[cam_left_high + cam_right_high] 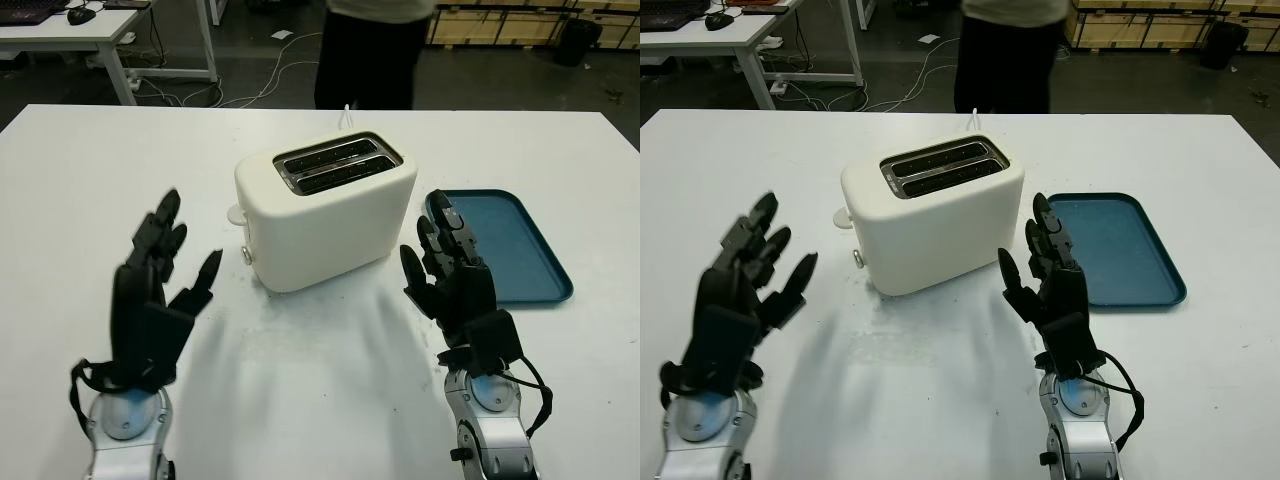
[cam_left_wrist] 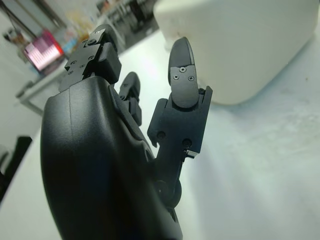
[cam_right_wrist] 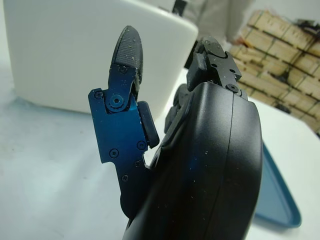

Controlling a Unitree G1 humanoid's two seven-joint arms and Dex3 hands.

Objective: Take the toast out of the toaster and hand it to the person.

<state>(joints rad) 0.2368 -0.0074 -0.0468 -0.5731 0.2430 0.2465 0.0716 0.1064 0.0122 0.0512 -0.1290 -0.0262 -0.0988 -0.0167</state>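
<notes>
My left hand (image 1: 150, 290) is open, empty, left of one toaster (image 1: 325, 205); my right hand (image 1: 455, 285) is open, empty, between it and one tray (image 1: 520, 250).

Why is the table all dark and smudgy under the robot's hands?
Shadows: in the left eye view, the open left hand and open right hand block overhead light, throwing soft grey patches on the table; in the right wrist view, the toaster shades the tabletop beneath it.

The left hand (image 2: 115, 165) is open above the white bench (image 2: 260, 170), the cream toaster (image 2: 240, 45) just beyond its fingers (image 2: 181, 70).
</notes>
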